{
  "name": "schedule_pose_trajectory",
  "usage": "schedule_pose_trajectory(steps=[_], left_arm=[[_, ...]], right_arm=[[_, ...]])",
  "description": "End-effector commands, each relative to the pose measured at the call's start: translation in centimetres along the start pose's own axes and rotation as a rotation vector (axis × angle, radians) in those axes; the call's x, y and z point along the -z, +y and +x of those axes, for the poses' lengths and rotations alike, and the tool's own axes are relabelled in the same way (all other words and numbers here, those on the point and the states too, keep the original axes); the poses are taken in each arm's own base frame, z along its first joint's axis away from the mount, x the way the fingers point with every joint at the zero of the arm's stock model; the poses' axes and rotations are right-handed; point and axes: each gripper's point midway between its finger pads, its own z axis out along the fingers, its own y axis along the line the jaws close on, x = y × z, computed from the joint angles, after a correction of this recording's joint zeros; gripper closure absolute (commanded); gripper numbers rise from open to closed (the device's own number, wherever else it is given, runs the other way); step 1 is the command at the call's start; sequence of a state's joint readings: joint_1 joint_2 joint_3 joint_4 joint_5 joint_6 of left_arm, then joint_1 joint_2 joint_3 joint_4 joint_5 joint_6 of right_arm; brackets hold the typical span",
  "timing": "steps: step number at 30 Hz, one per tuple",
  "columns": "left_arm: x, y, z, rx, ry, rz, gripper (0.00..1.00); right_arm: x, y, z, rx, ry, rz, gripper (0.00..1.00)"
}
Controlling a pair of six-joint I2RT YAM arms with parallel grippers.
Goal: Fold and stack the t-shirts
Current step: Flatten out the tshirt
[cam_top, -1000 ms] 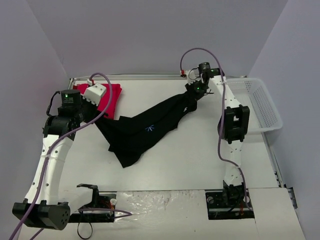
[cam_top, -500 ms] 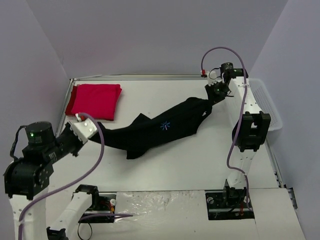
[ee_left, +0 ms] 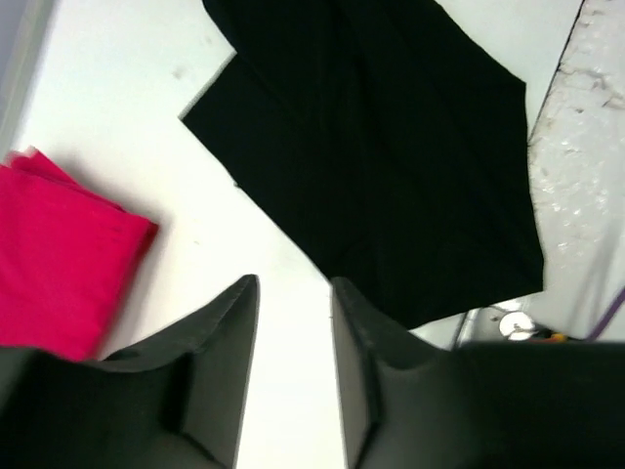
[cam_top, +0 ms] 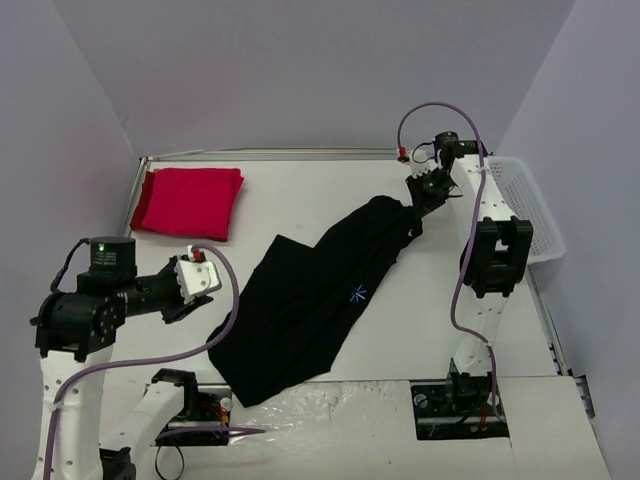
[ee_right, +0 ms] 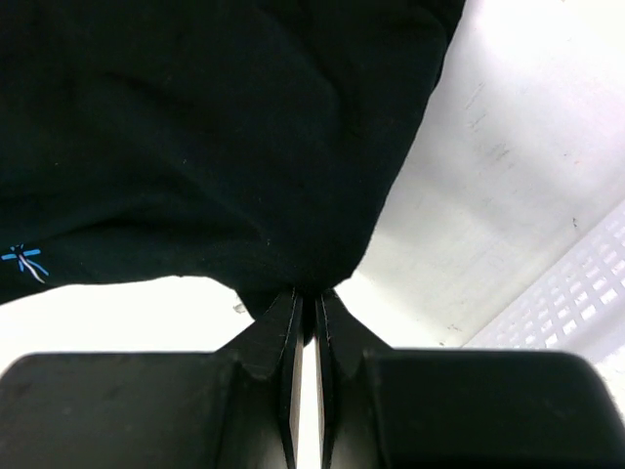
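A white table (cam_top: 300, 190) sits inside pale grey walls, with the two arms mounted at its near edge. The red shirt (cam_top: 190, 200) lies folded flat in the far left corner, apart from everything else. The black shirt (cam_top: 310, 310) stretches diagonally across the middle of the table. Its broad near end is spread flat, and one corner reaches the crinkled strip (cam_top: 330, 400) along the near edge. Its far end narrows and rises toward the right gripper (ee_right: 308, 293). The blue mark (cam_top: 357, 294) faces up, near the middle of the cloth.

The right gripper is clamped on a bunched bit of the black shirt's far edge. The wrist view shows its fingers pressed together with cloth pinched between them and the fabric fanning away beyond the tips. It is lifted over the far right part of the table, just beside the basket (cam_top: 530, 210), which stands along the right edge.

The left gripper (ee_left: 293, 293) is parted and holds nothing; bare table shows through the gap between its fingers. It hangs above the left side of the table, between the red shirt and the spread end of the black shirt, and touches neither.
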State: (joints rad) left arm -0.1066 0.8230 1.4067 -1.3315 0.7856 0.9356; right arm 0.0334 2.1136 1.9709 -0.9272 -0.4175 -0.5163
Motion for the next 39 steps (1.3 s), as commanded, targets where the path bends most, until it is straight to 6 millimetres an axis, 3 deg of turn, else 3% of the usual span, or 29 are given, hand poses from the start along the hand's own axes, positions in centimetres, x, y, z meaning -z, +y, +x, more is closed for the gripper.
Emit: schedule_pose_trajectory(steps=[1,2,4,5,7,13,18,19,20,21,22,24,25,26,27,33,39], left_arm=[[-1.5,-0.4,2.2,0.259,0.078,0.021,0.68],[-2.5,2.5,1.9,0.259,0.052,-0.061,0.70],[-4.5,3.8,3.6,0.328,0.073,-0.080,0.72],[-5.9,5.5,3.8,0.326,0.059,-0.094,0.72],[-8.4,6.4,4.9,0.360,0.062,-0.046,0.72],[-13.7,14.5,4.6,0.360,-0.014,-0.126,0.72],[-17.9,18.4,5.3,0.442,-0.030,-0.103,0.72],[-19.7,18.4,6.8,0.484,0.001,-0.061,0.72],[-20.1,19.4,6.2,0.476,-0.010,-0.057,0.72],[-20.9,19.6,6.4,0.491,-0.009,-0.031,0.72],[-22.5,19.3,8.0,0.541,0.030,0.012,0.72],[-23.5,20.5,7.7,0.551,0.023,0.029,0.72],[-24.9,20.0,9.2,0.592,0.065,0.068,0.72],[-25.1,20.7,9.0,0.578,0.066,0.065,0.72],[-26.2,20.3,10.4,0.607,0.105,0.085,0.72],[-28.4,19.9,13.3,0.634,0.195,0.122,0.73],[-29.8,18.6,13.9,0.633,0.220,0.177,0.70]], right_arm=[[-0.1,-0.1,-0.1,-0.020,0.015,0.004,1.00],[-0.3,-0.3,0.0,-0.024,0.019,0.004,1.00],[-0.8,0.0,0.0,-0.027,0.023,-0.010,1.00],[-1.1,0.1,0.1,-0.028,0.029,-0.012,1.00],[-1.6,0.4,0.2,-0.023,0.038,-0.016,1.00],[-2.8,1.2,0.5,-0.022,0.049,-0.040,1.00],[-4.2,1.5,1.3,-0.027,0.068,-0.060,1.00],[-4.6,1.5,1.7,-0.033,0.080,-0.067,1.00],[-4.9,1.4,1.8,-0.032,0.083,-0.067,1.00],[-5.1,1.4,1.9,-0.033,0.088,-0.069,1.00],[-5.5,1.3,2.1,-0.036,0.098,-0.072,1.00],[-6.0,1.2,2.3,-0.040,0.108,-0.078,1.00],[-6.0,1.2,2.4,-0.043,0.110,-0.076,1.00],[-6.2,1.2,2.5,-0.042,0.115,-0.081,1.00],[-6.3,1.2,2.6,-0.043,0.117,-0.082,1.00],[-6.8,1.4,3.0,-0.044,0.131,-0.091,1.00],[-7.3,1.7,3.6,-0.040,0.153,-0.096,1.00]])
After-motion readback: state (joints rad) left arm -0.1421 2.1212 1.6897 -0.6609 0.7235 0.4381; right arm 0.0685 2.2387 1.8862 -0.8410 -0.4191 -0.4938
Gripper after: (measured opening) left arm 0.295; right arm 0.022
